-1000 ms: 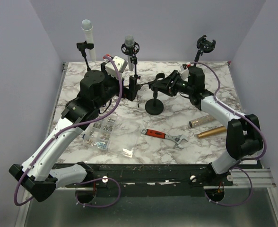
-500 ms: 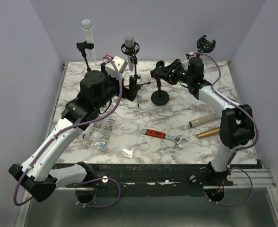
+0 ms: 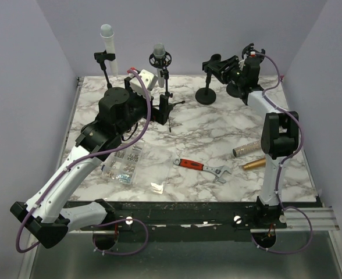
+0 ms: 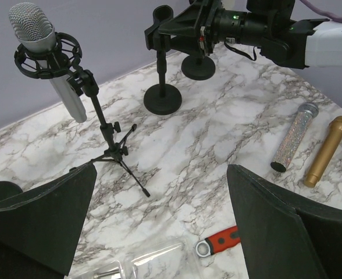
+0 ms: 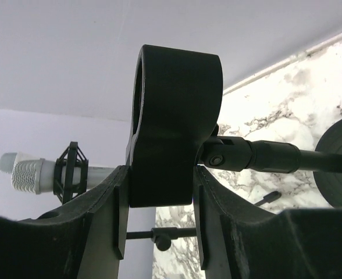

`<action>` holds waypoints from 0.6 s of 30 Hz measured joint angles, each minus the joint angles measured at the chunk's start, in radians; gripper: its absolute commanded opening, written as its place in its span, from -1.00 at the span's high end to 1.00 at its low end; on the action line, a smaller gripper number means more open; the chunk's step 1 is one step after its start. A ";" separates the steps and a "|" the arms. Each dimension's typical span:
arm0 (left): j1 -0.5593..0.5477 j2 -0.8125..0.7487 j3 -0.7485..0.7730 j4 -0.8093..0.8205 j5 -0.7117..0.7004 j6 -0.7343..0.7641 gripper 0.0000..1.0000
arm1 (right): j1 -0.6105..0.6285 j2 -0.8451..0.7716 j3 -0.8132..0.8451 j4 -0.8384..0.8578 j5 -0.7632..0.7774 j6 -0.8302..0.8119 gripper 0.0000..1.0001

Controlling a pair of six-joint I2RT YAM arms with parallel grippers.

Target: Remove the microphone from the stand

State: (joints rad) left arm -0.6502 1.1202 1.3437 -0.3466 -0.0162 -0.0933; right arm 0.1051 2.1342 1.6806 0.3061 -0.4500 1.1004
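The right gripper [image 5: 159,177] has just carried the empty round stand [image 3: 206,95] away from the middle of the bench [image 3: 217,135]. A second ago its base was near the centre. Half a second ago it was a little farther back, and now it is at about 1 o'clock, close to the back edge. The jaws are closed on the black clip [image 5: 174,125] at the top of this stand, one on each side. I cannot tell if the base rests on the bench or hangs just above it.

For the task, I think this only makes room. The mic [image 4: 36,24] is not yet touched. It sits in the round cradle [image 4: 46,55] on top of the tripod stand [image 4: 110,142], at about 11 o'clock, with its head up and its body slanting down through the ring.

The left gripper [image 4: 161,171] has not moved in this time. It hangs near the tripod stand on the 7 o'clock side, its jaws wide apart and holding nothing, pointing toward the stand's legs. The way between it and the mic now looks free, so the grasp on the mic is probably the next thing.
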 measured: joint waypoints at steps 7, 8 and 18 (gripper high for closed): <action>-0.002 0.000 -0.001 0.002 -0.003 0.001 -0.97 | -0.014 0.061 0.075 0.010 0.010 0.024 0.91; -0.004 0.000 -0.002 0.002 -0.003 0.001 -0.97 | -0.014 0.061 0.077 0.008 0.016 0.022 0.90; -0.014 0.012 -0.007 0.002 -0.011 0.005 -0.97 | -0.015 0.076 0.118 -0.024 0.059 -0.022 0.01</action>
State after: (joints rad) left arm -0.6643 1.1324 1.3369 -0.3447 -0.0269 -0.0887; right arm 0.0898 2.2105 1.7985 0.2821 -0.3912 1.0782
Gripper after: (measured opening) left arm 0.980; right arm 0.474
